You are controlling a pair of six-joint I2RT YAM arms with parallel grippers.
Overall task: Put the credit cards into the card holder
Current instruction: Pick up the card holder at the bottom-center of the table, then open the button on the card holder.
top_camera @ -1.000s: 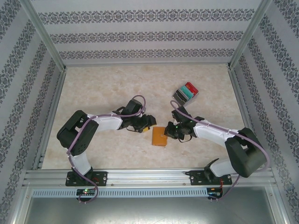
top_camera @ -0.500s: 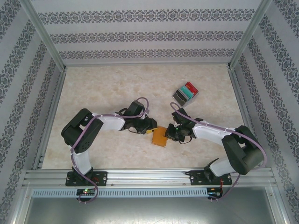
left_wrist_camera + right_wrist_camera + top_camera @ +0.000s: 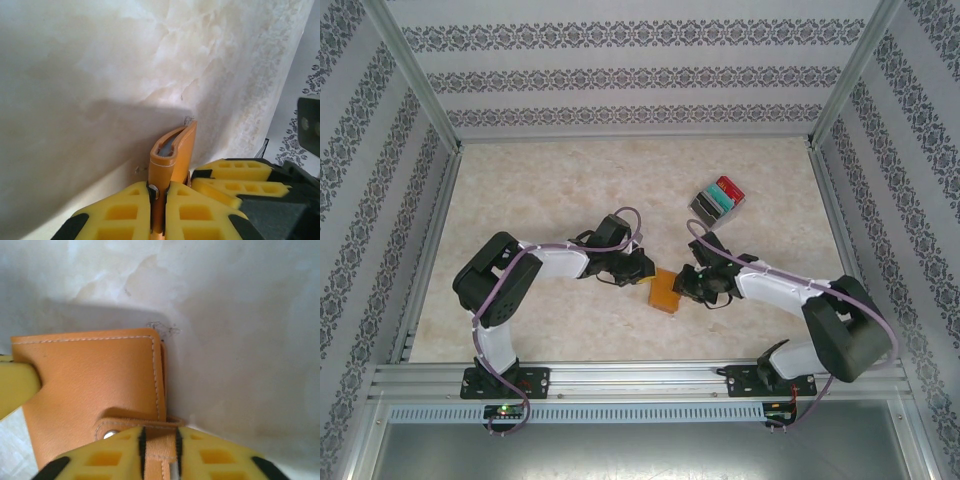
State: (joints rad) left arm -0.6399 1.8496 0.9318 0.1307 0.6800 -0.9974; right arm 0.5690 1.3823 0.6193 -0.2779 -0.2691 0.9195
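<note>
Two robot arms meet over the marbled tabletop (image 3: 550, 190), with the orange card holder (image 3: 663, 291) caught between them toward the near side. The left end effector (image 3: 159, 202) is clenched on the holder's edge. Its wrist camera sees the folded holder edge-on, a sliver of grey lining showing between the leaves. The lower part is hidden between the yellow fingers (image 3: 120, 215).

The right end effector (image 3: 160, 452) straddles the closing strap (image 3: 160, 440) just beside the snap stud (image 3: 108, 434). The contact runs off the bottom of that view, so it cannot be told whether the strap is pinched or merely flanked. The same view shows the holder's stitched outer face shut, with one of the left arm's fingers overlapping its left edge.

From above, the holder's broad face tilts up toward the camera. Its longer side runs far-to-near across the gap between the two end effectors. Whether its lower edge touches the tabletop cannot be made out.

The credit cards (image 3: 718, 198) lie bunched at the far right of the tabletop, well apart from the holder. Red and teal cards are readable; the rest are too small to tell apart. Patterned walls (image 3: 620, 80) close in the tabletop on three sides, and purple cables (image 3: 620, 215) loop along both arms.
</note>
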